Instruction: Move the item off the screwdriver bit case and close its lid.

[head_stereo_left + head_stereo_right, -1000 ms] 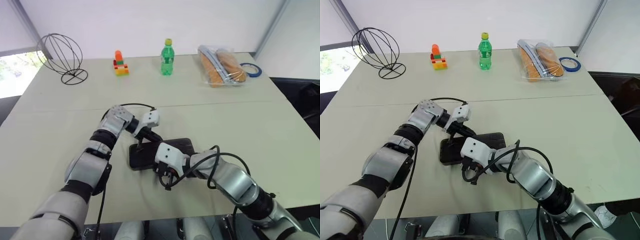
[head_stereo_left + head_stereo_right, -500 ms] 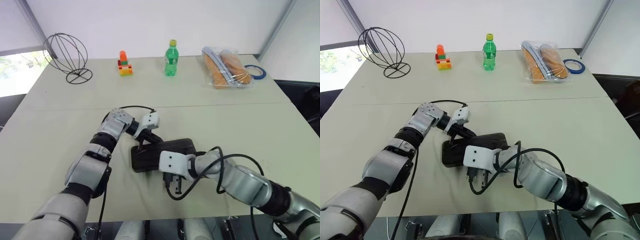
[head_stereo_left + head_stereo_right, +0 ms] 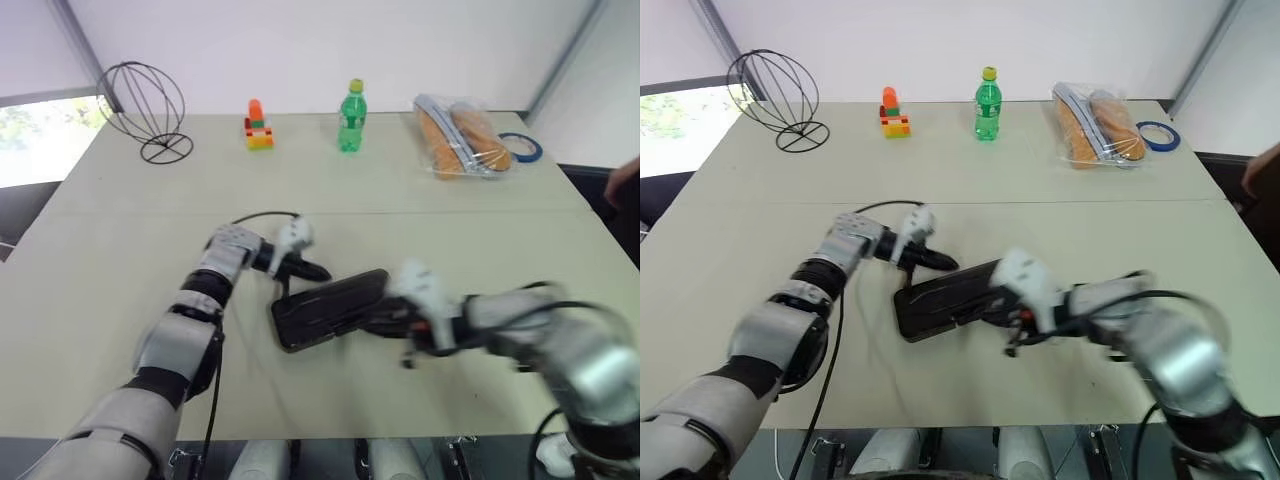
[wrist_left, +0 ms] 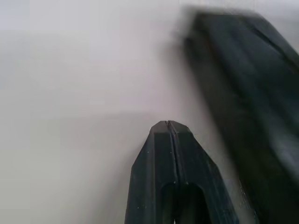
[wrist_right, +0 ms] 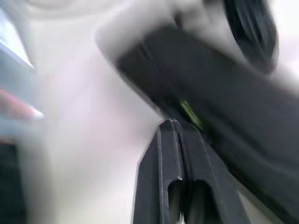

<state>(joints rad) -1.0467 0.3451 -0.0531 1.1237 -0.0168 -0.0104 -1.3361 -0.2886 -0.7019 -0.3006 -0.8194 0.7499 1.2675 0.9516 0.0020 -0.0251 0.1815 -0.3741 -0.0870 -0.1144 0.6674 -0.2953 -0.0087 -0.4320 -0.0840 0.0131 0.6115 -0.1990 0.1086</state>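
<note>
Dark flat screwdriver bit case (image 3: 330,308), lid (image 3: 952,297) down, lying skewed on the beige table (image 3: 120,230)

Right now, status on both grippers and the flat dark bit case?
Left gripper shut, empty, beside flat dark screwdriver bit case. Right gripper shut at case's edge. Lid looks down. Nothing on top.

The screwdriver bit case (image 3: 330,307) lies on the table (image 3: 120,250), bottle (image 3: 351,103) behind.
</note>
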